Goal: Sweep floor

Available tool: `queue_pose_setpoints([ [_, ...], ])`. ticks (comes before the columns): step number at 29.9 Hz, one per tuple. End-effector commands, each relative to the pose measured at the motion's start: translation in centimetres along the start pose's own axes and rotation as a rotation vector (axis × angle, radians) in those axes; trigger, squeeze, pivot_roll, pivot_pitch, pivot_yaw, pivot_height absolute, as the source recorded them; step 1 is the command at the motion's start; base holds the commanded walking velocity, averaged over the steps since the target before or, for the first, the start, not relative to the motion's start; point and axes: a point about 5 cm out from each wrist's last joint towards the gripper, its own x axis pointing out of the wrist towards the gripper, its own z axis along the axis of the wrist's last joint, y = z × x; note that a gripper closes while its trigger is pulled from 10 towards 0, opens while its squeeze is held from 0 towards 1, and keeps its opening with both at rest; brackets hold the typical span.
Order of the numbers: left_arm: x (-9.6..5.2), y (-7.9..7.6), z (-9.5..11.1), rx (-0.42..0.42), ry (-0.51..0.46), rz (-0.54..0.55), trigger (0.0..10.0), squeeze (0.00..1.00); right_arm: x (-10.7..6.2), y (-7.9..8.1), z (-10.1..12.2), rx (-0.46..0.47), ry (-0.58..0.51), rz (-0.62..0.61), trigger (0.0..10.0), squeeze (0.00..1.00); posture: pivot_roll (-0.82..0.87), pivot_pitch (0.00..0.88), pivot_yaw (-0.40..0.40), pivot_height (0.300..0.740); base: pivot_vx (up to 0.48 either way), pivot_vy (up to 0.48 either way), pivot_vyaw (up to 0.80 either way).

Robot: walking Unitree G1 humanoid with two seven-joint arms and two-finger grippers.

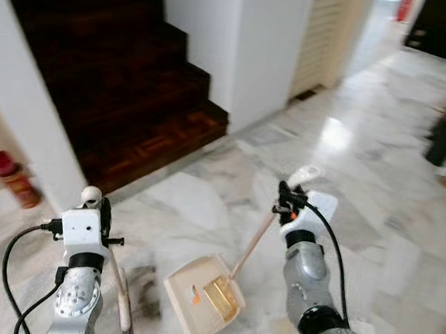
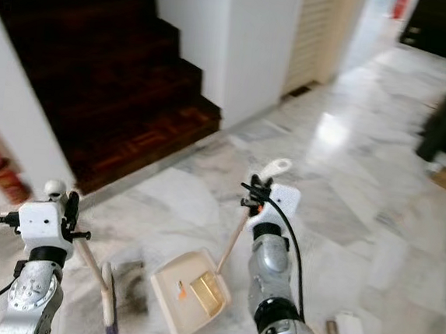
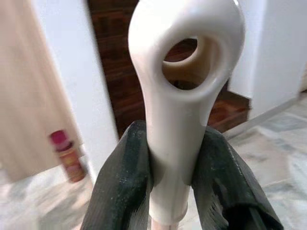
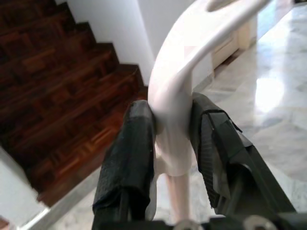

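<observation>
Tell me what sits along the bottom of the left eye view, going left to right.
Left gripper clamped on the broom handle → broom head → dustpan → dustpan handle → right gripper.

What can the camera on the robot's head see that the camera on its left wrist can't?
The left eye view takes in both arms: the right gripper holding the dustpan's handle, the beige dustpan resting on the marble floor, and the broom head low on the floor. The left wrist view gives a close look at the broom handle's white end with its hanging hole, clamped between the left gripper's black fingers. Both show the dark wooden stairs, the white wall and a red-capped can.
</observation>
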Motion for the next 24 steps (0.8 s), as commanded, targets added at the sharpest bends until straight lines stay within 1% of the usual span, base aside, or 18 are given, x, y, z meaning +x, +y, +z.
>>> queue_pose_setpoints([
  [1,0.27,0.10,0.81,0.005,-0.042,0.001,10.0,0.00,0.77,1.13,1.31,0.011,-0.056,0.034,10.0,0.00,0.11,0.000,-0.008,0.740,0.000,0.000,0.80],
  [10,0.38,0.04,0.92,0.005,-0.044,0.007,10.0,0.00,0.97,1.11,1.53,0.009,-0.057,0.032,10.0,0.00,0.10,0.000,-0.017,0.740,0.000,0.000,0.80],
  [13,0.17,-0.02,0.85,0.007,-0.041,0.014,10.0,0.00,0.95,0.97,1.49,0.016,-0.051,0.038,10.0,0.00,0.10,0.000,-0.026,0.740,0.000,0.000,0.80],
  [18,0.04,-0.22,0.74,0.002,-0.036,0.018,10.0,0.00,0.94,0.81,1.36,0.026,-0.038,0.040,10.0,0.00,0.10,0.000,-0.031,0.740,0.000,0.000,0.09],
  [24,0.09,-0.26,0.74,-0.002,-0.033,0.022,10.0,0.00,1.06,1.01,1.57,0.039,-0.045,0.052,10.0,0.00,0.10,0.000,-0.032,0.740,0.000,0.426,0.00],
])
